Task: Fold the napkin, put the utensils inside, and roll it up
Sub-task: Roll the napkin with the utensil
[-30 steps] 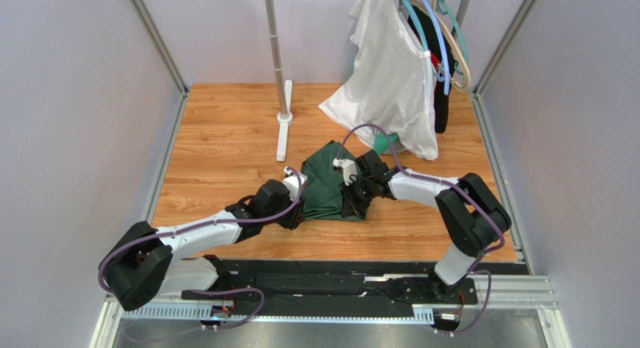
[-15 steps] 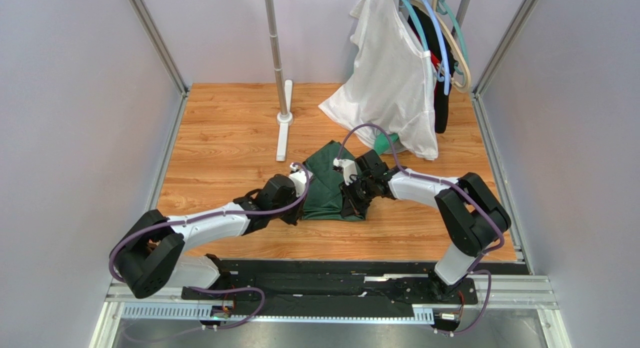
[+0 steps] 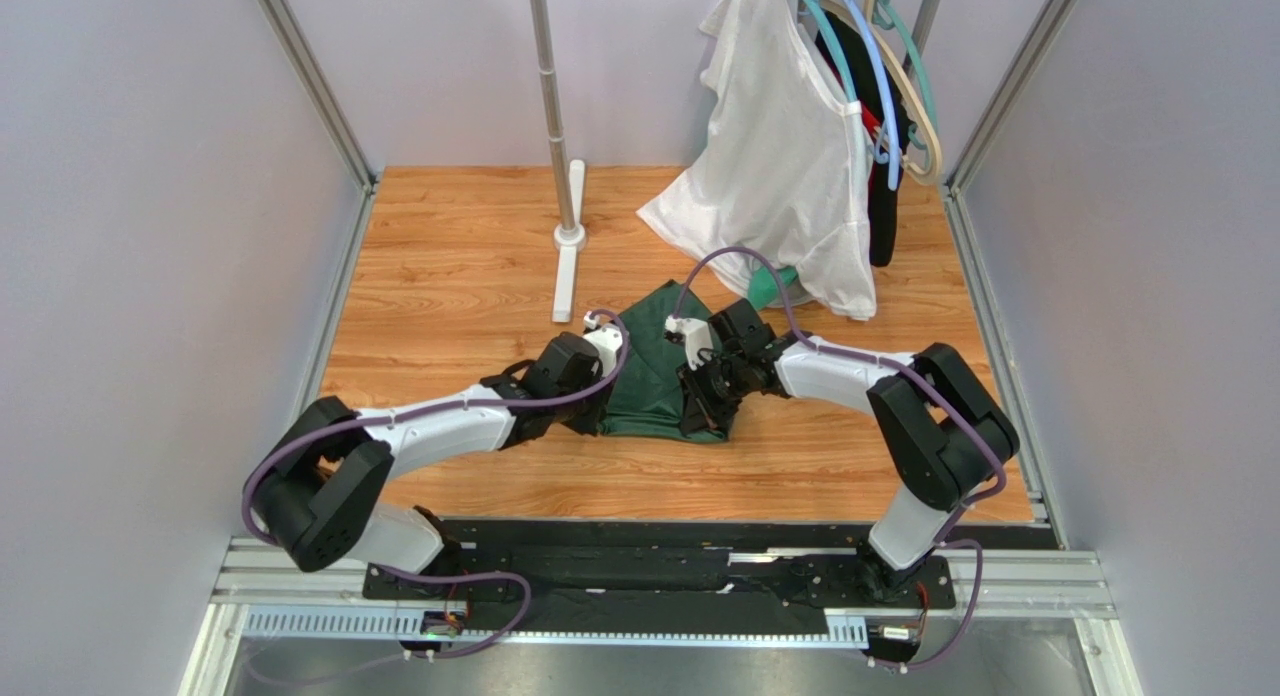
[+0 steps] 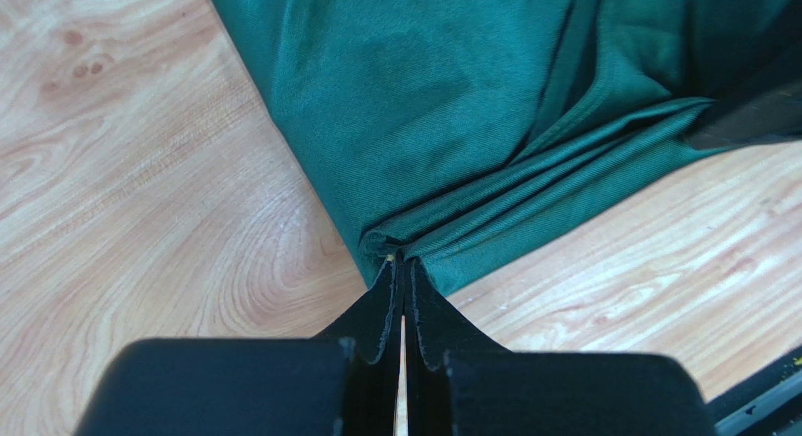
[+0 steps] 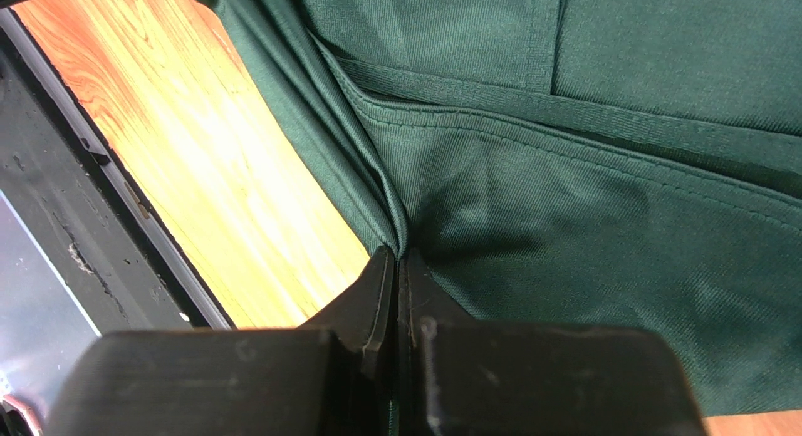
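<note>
Wooden tabletop point(image 3: 451, 276) carries the napkin point(image 3: 649, 374), bunched and partly folded at centre. Left gripper point(image 4: 403, 267) and right gripper point(image 5: 395, 259) each pinch an edge, jaws closed on cloth. Utensils unseen; placing and rolling remain.

top external: fixed high behind the arm bases, faces forward and down; far, takes in the whole wooden table point(image 3: 451, 261), both arms and the back wall.
left wrist: on the left arm, looks down along the left gripper point(image 4: 403, 267) at a napkin point(image 4: 452, 107) corner; very close.
right wrist: on the right arm, looks along the right gripper point(image 5: 397, 259) onto cloth folds; very close.
shared: all three see the napkin and table wood; each wrist view shows a different end of the same edge.
</note>
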Tool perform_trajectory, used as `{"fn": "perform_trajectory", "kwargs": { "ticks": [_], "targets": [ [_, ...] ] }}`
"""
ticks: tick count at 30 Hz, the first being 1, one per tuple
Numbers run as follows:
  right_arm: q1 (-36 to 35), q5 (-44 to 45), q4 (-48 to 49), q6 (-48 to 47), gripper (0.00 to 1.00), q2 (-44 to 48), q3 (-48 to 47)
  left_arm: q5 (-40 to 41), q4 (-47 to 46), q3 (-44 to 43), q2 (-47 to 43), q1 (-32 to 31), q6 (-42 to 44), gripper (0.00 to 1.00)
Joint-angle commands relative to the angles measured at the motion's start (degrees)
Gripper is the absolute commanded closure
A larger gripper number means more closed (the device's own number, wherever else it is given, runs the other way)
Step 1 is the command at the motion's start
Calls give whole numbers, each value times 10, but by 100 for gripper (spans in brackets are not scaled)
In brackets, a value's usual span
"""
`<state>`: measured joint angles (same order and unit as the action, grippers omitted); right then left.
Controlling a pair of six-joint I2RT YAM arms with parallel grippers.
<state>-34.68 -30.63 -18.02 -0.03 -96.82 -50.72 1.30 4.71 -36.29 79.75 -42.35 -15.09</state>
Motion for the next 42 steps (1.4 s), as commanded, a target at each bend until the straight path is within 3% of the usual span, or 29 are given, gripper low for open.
{"fn": "perform_trajectory", "kwargs": {
  "ticks": [1, 10, 12, 13, 15, 16, 19, 25, 34, 42],
  "targets": [
    [0, 14, -9, -3, 100, -17, -10, 3, 37, -32, 29, 17, -9, 100],
    [1, 15, -11, 14, 100, -26, -12, 31, 90, -59, 63, 38, -49, 99],
    [0, 15, -11, 14, 100, -26, -11, 41, 99, -62, 64, 42, -57, 90],
    [0, 15, -11, 14, 100, -27, -12, 46, 103, -63, 62, 45, -60, 76],
    [1, 14, -13, 14, 100, -26, -12, 63, 110, -62, 46, 47, -67, 61],
    [0, 15, -13, 14, 100, -27, -13, 65, 110, -60, 38, 49, -67, 47],
    [1, 13, -13, 15, 100, -27, -12, 42, 74, -40, 2, 59, -71, 37],
    [0, 13, -15, 14, 100, -27, -14, -67, -43, 37, -49, 72, -86, 33],
    [0, 10, -18, 13, 100, -29, -17, -154, -172, 120, -89, 114, -122, 25],
    [0, 10, -18, 13, 100, -29, -18, -185, -200, 125, -50, 152, -130, 29]
  ]
}}
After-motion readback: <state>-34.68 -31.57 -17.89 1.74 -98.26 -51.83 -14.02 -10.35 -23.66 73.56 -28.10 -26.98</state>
